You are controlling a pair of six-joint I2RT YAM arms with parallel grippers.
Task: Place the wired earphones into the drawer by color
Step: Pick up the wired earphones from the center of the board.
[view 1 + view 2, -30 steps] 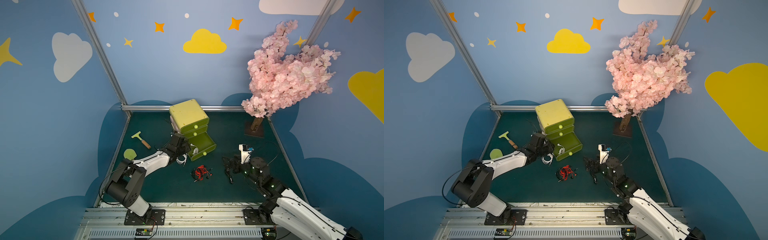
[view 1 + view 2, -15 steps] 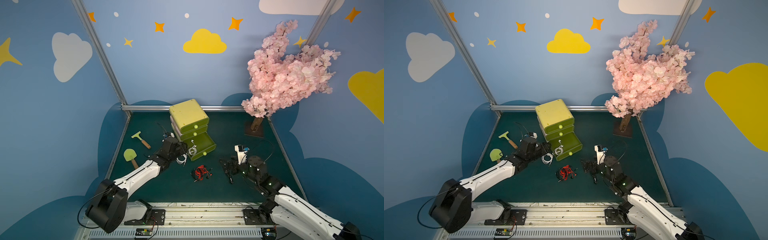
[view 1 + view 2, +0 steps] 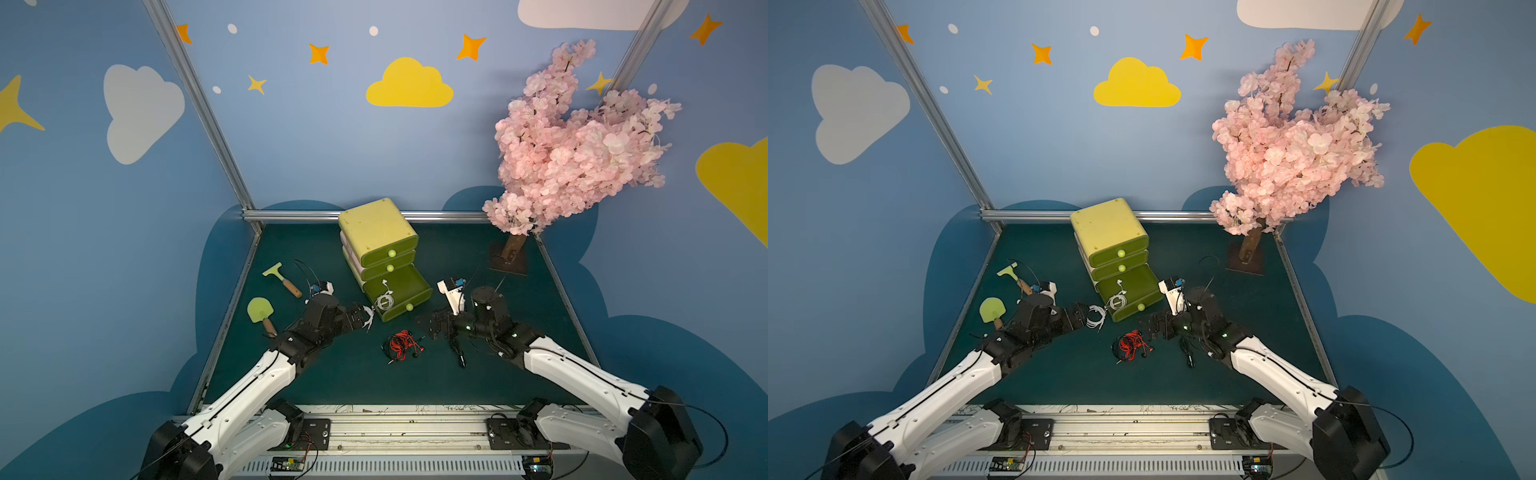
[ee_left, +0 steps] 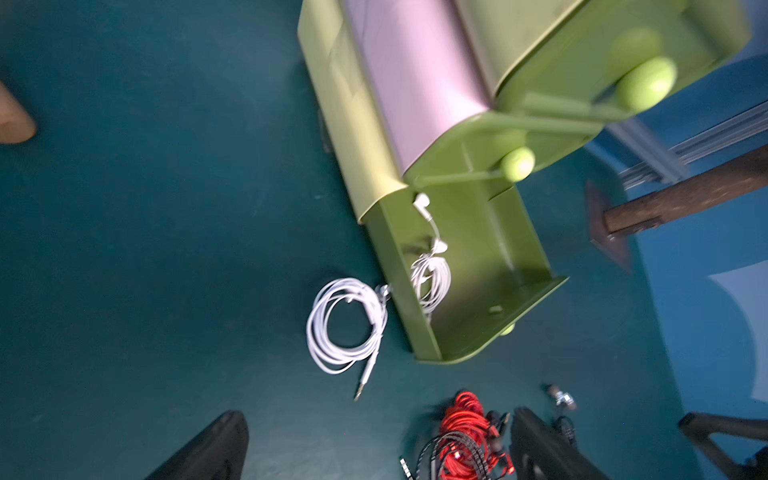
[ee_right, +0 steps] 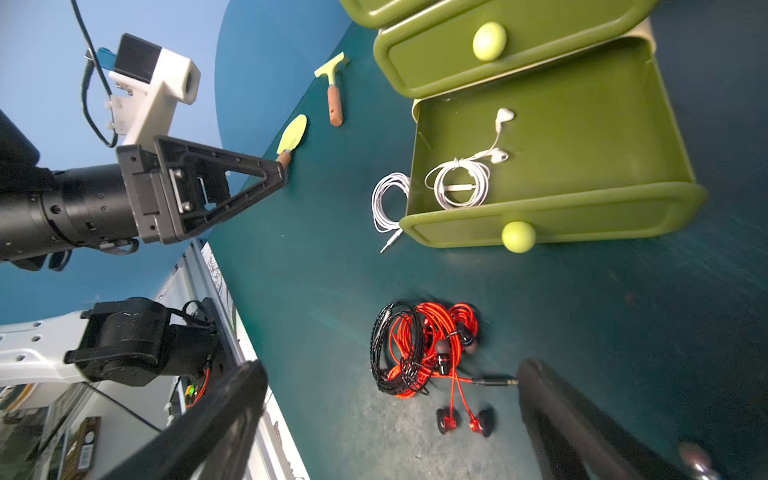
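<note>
A: L gripper?
B: Jaws wide, empty. R gripper too, over red-and-black earphones.
A: White earphones?
B: In bottom drawer; a loop hangs outside its edge. Mat beside is open.

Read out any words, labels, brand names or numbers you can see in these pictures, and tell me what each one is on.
No text can be read.
Label beyond the edge of the table, in the right wrist view: too blurred to read.
Dark scribbled marks on the white strip along its front edge, in both top views: too small to read.
</note>
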